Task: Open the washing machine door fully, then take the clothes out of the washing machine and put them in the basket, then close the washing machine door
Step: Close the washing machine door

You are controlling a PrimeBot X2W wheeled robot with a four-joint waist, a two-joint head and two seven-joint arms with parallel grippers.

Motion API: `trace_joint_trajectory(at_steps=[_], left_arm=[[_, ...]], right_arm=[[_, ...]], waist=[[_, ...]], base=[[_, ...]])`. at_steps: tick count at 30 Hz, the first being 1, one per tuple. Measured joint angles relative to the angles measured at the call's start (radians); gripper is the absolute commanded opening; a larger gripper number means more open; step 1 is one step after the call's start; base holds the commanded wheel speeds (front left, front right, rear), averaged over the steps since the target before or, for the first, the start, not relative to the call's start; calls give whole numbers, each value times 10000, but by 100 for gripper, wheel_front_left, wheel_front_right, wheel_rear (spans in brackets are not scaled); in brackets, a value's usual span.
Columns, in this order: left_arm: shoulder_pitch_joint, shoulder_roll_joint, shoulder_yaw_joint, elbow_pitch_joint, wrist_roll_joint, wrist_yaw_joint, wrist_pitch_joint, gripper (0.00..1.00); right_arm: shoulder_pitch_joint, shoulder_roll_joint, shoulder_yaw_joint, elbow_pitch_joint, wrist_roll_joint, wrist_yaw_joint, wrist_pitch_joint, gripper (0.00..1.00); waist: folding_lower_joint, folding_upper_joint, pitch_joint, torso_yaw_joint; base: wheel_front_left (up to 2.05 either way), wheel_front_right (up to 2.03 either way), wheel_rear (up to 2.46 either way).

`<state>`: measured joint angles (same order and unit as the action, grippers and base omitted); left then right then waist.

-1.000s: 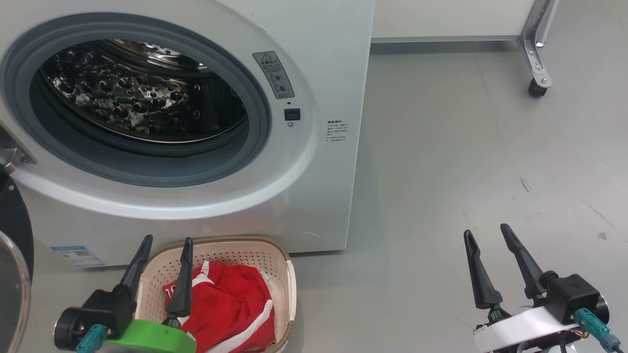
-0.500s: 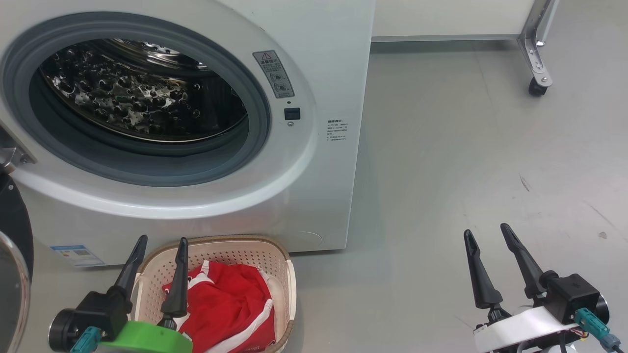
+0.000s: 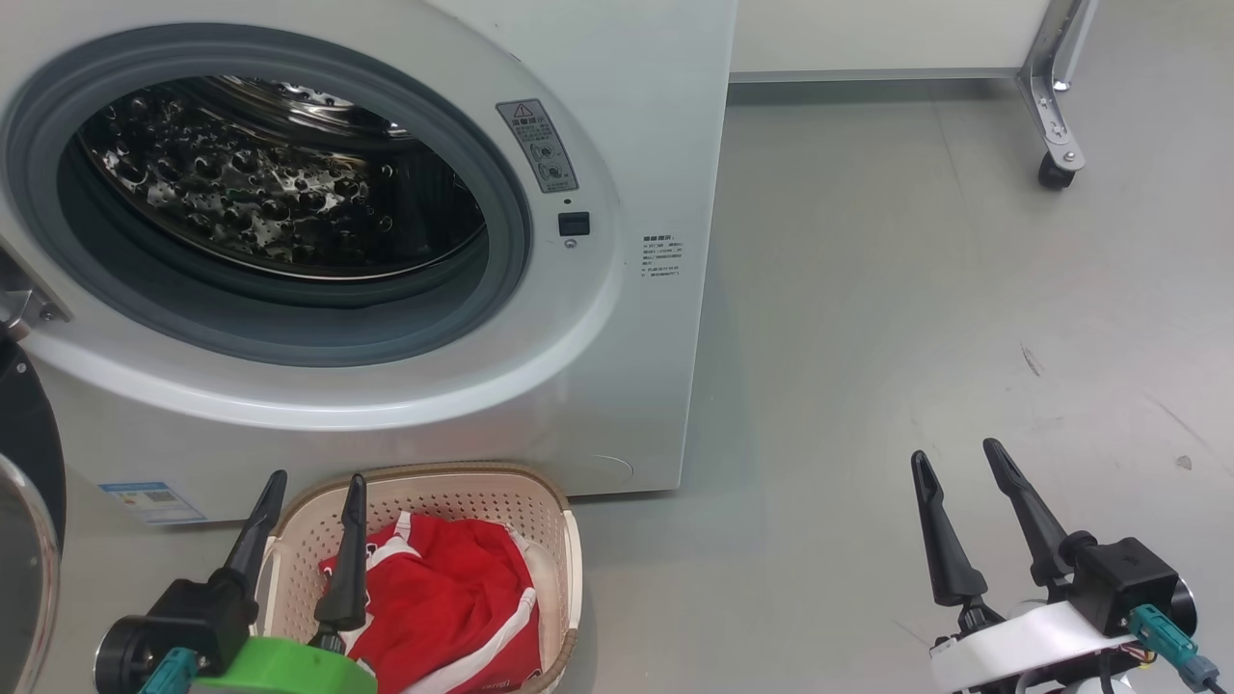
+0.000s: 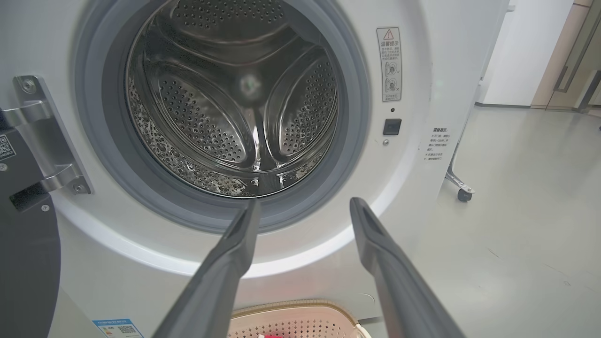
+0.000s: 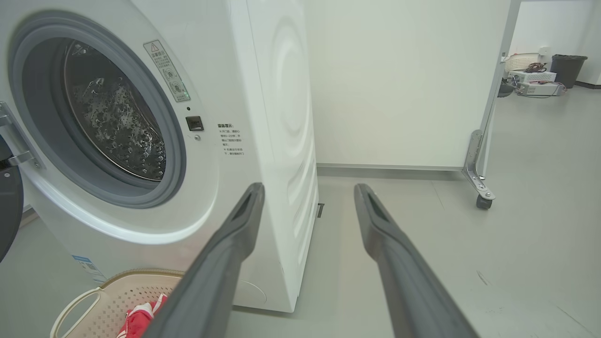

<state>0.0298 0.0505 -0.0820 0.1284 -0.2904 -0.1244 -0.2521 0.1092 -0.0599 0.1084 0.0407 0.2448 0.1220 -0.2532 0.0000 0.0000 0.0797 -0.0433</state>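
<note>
1. Already the washing machine door (image 3: pixel 29 443) stands open, and the clothes (image 3: pixel 453 588) lie in the basket (image 3: pixel 571 549)
2. Both the left gripper (image 3: pixel 317 476) and the right gripper (image 3: pixel 954 449) are released and empty
3. I judge only closing the washing machine door is left

warning-triangle label (image 4: pixel 389 64) on the washing machine (image 4: pixel 413 202); its print too small to read

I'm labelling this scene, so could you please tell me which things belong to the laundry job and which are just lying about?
Job: washing machine, washing machine door, clothes, basket.
Lying about: wheeled frame leg, dark bin.
</note>
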Motion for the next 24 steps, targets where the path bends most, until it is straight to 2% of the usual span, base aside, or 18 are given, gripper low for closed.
trace_joint_trajectory(at_steps=[12, 24], left_arm=[[10, -4, -58, 23, -27, -2, 0, 100], [11, -8, -84, 17, -29, -12, 0, 100]], right_arm=[[-51, 0, 13, 31, 0, 0, 0, 100], [-53, 0, 23, 31, 0, 0, 0, 100]], waist=[[0, 0, 0, 10], [0, 0, 48, 39]], base=[[-52, 52, 0], [-100, 100, 0]])
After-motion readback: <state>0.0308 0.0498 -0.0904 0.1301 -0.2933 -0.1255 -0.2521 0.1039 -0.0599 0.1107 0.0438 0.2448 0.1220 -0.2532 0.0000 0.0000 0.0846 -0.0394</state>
